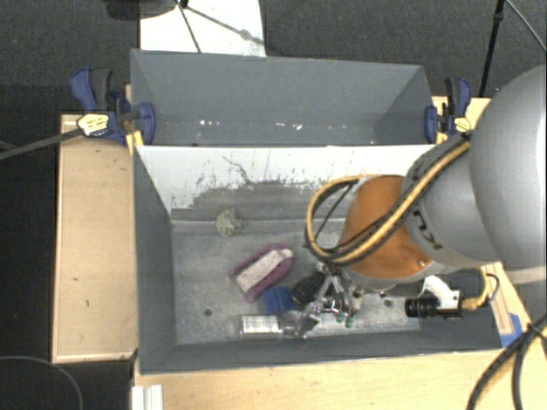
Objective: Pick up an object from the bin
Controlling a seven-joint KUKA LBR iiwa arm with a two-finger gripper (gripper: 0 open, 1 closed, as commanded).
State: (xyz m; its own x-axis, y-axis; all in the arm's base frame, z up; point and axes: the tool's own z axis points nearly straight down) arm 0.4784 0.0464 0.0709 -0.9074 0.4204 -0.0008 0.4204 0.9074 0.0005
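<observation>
The grey metal bin [154, 254] has the arm reaching in from 3 o'clock. Its orange-covered wrist [385, 237], looped with yellow-and-black cables [329, 220], hangs over the right half of the floor. The jaws sit low near the front wall, at about 6 o'clock on the floor; the metal parts there are too tangled to tell whether they are apart or together, or clamped on anything.

Nearest the jaws is a small cluster. A small black rounded thing [303, 290] lies just beside them at 10 o'clock. A small blue block [276, 300] is at 9 o'clock of them, touching the black thing. A flat silvery-white packet [261, 324] lies along the front wall at 8 o'clock of them, its right end close under the tool.

Farther off, a purple-and-pink oblong pouch [263, 269] lies tilted at 9 o'clock on the floor, just above the blue block. A grey-green crumpled lump [227, 222] sits well apart at 10 o'clock, near the back wall.
</observation>
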